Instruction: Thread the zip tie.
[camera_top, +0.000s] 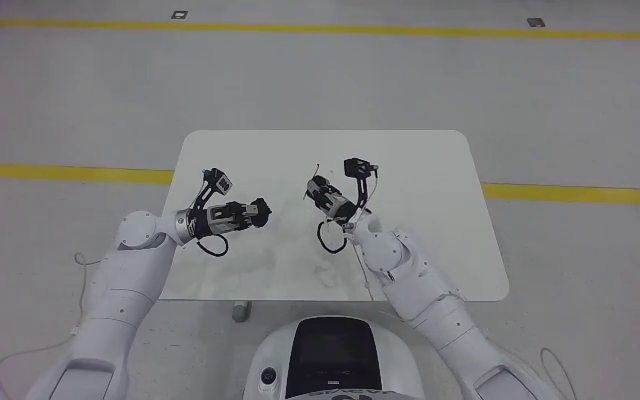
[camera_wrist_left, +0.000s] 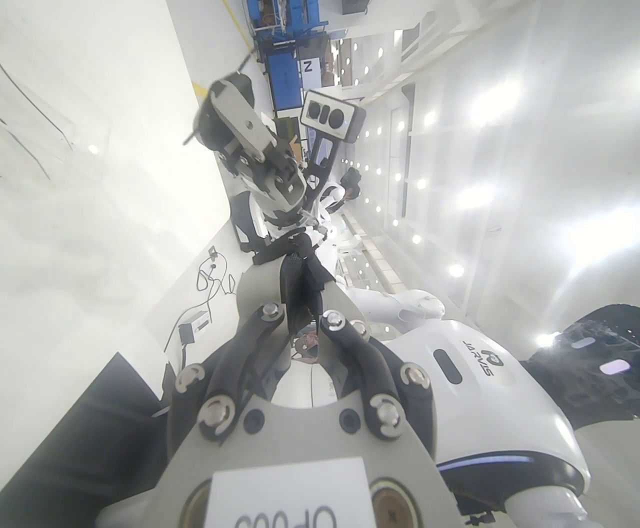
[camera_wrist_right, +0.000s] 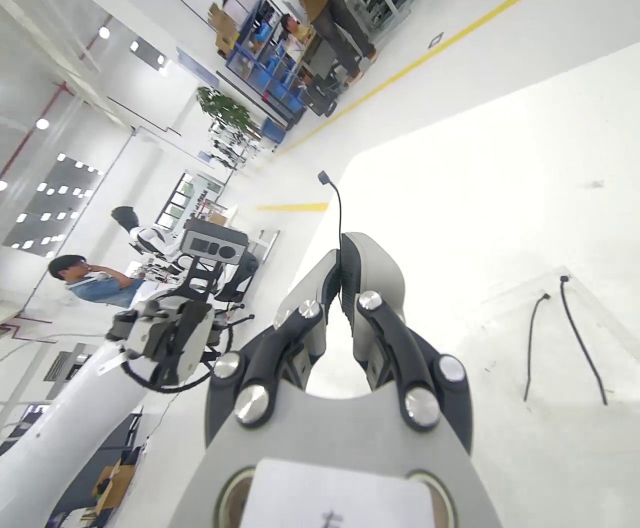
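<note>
Right gripper (camera_wrist_right: 341, 280) clamped on zip tie (camera_wrist_right: 340, 215); strand pokes up past fingertips, above table (camera_wrist_right: 500, 175); left gripper (camera_wrist_left: 302, 260) fingers pressed together, facing right gripper, apart; two loose ties (camera_wrist_right: 580, 335) on table.

Left sticker (camera_wrist_left: 287, 492): white, on the base of the left hand (camera_wrist_left: 302, 285); dark characters upside down, cut by the edge (not readable whole).
Right sticker (camera_wrist_right: 342, 492): white, on the base of the right hand (camera_wrist_right: 342, 272); one dark mark, the rest cut off.
Wall panel (camera_wrist_left: 310, 66): white, a single capital letter.
</note>
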